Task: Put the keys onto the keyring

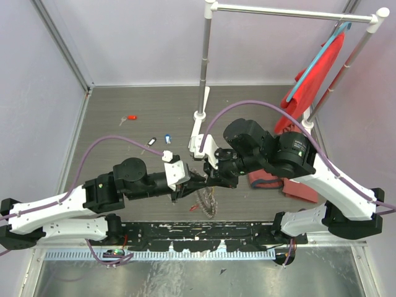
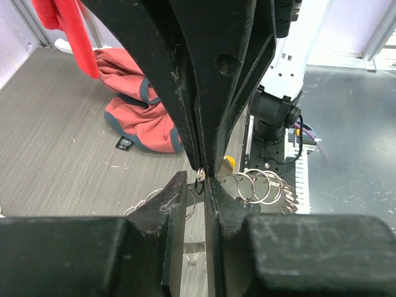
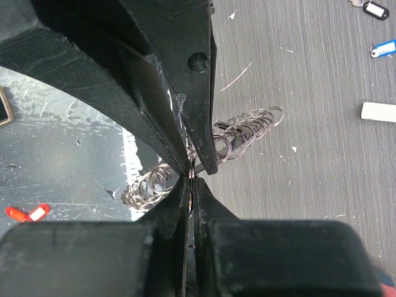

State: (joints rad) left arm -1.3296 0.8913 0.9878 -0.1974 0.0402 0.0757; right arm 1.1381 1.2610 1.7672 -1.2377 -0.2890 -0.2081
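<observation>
The keyring (image 1: 207, 202) hangs as a spiky cluster of small silvery rings below the two grippers, which meet tip to tip above the table's near edge. My left gripper (image 1: 195, 180) is closing on one small ring of it (image 2: 200, 176); more rings (image 2: 260, 185) fan out behind. My right gripper (image 1: 209, 178) is shut on a thin piece; a yellow key head (image 2: 229, 163) shows at its tips. Its fingertips (image 3: 204, 204) press against the left gripper's. A red key (image 1: 131, 117), black key (image 1: 151, 142) and blue key (image 1: 167, 139) lie on the table to the far left.
A white clothes rack (image 1: 204, 62) stands at the back with a red garment (image 1: 315, 74) on a hanger. A red cloth (image 1: 272, 179) lies under the right arm. Another small red tag (image 3: 28, 213) lies on the metal strip near the bases.
</observation>
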